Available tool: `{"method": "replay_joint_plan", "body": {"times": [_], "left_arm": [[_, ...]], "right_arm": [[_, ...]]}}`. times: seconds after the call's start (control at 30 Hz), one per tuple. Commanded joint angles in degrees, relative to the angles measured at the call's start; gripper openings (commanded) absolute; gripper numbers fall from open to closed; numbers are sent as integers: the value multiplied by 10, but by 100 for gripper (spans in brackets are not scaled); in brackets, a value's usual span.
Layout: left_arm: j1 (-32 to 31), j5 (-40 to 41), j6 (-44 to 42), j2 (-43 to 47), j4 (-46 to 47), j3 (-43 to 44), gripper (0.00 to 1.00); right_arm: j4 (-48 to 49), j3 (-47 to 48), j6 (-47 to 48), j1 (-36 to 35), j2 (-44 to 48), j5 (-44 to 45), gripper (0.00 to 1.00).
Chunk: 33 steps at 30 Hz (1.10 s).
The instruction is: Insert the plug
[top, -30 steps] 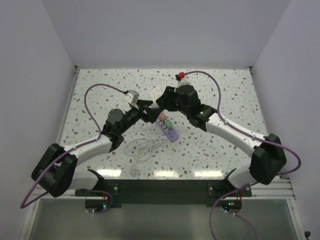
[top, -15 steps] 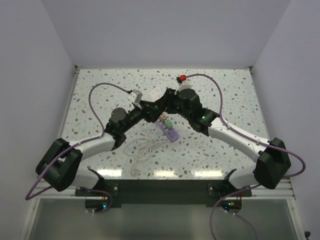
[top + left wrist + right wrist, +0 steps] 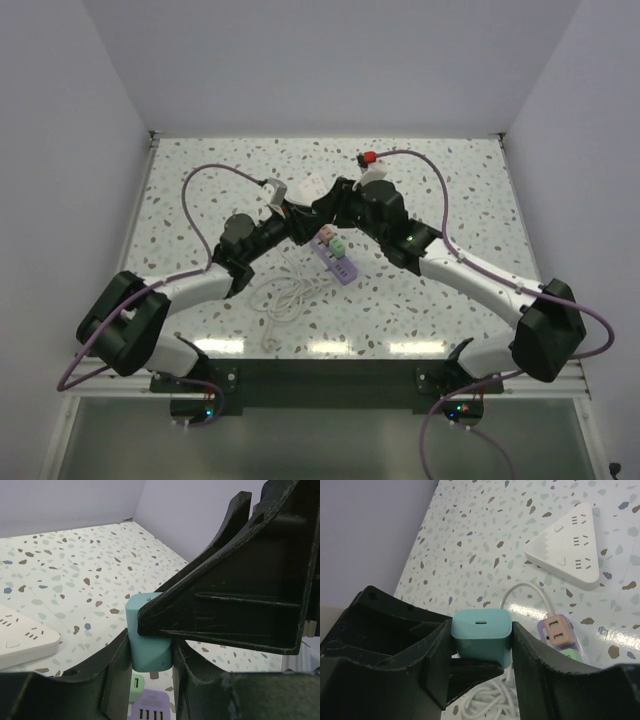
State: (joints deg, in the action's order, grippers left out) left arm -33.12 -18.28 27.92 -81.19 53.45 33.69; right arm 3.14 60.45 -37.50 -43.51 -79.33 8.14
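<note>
Teal plug (image 3: 481, 630) in right hand (image 3: 481, 641); seemingly left hand (image 3: 150, 661) too

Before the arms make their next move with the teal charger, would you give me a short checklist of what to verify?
1. Right gripper grips the teal charger: ok, its fingers press both sides.
2. Left gripper grips the same charger: ok, its fingers touch the lower part on both sides.
3. Only one gripper holds the charger before the arms part: not ok, both look closed on it.
4. Prong direction: cannot tell, the prongs are hidden.
5. Free sockets on the white triangular strip: ok, every visible socket is bare.
6. White cable out of the way: cannot tell, it lies coiled beside the purple strip under the arms.
</note>
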Motion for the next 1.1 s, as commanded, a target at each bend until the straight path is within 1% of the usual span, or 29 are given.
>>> {"method": "replay_joint_plan", "body": {"times": [0.0,0.03,0.07,0.17,0.27,0.3,0.37,0.43,0.47,0.5,0.53,0.57,0.6,0.63,0.67,0.7,0.77,0.8,0.87,0.9,0.93,0.97,1.03,1.07], "left_arm": [[-2,-23,-23,4,32,28,0],[-1,-26,-33,7,30,29,0],[0,-35,-40,10,16,32,0],[3,-60,-70,16,-19,43,0],[17,-101,-86,16,-41,49,0],[21,-112,-86,16,-45,50,0],[32,-145,-94,16,-53,51,0],[44,-169,-109,20,-65,51,0],[48,-203,-116,22,-68,50,0],[53,-223,-122,25,-70,49,0],[60,-243,-138,31,-78,49,0],[61,-291,-150,34,-86,50,0],[60,-309,-163,38,-93,49,0],[60,-324,-181,46,-105,48,0],[60,-357,-186,52,-106,47,0],[60,-372,-190,55,-106,45,0],[60,-413,-198,68,-107,40,0],[59,-425,-200,73,-107,38,0],[59,-464,-198,90,-100,32,0],[59,-473,-194,96,-92,29,0],[57,-479,-184,106,-78,23,0],[58,-494,-181,110,-74,21,0],[54,-504,-176,123,-67,17,0],[53,-507,-176,125,-68,16,0]], "right_arm": [[30,2,9,-11,18,-23,25],[33,2,15,-11,20,-29,32],[35,3,23,-11,24,-31,49],[31,6,67,-11,41,-37,77],[19,14,120,-9,63,-29,86],[14,18,151,-9,79,-31,88],[1,34,181,-9,94,-35,94],[-18,42,232,-8,121,-38,96],[-25,46,253,-7,129,-47,97],[-37,46,299,-4,145,-63,97],[-48,43,322,-1,152,-96,97],[-57,43,357,3,158,-122,97],[-98,49,372,13,163,-156,97],[-120,61,398,14,167,-196,97],[-136,61,429,14,171,-261,96],[-159,60,442,14,175,-294,96],[-186,62,471,14,188,-338,96],[-219,65,479,14,188,-346,96],[-251,77,500,15,180,-363,95],[-276,80,504,15,175,-379,93],[-281,80,505,16,171,-387,85],[-284,78,507,15,168,-397,81],[-278,65,506,14,170,-418,74],[-273,60,502,14,173,-420,74]]}}
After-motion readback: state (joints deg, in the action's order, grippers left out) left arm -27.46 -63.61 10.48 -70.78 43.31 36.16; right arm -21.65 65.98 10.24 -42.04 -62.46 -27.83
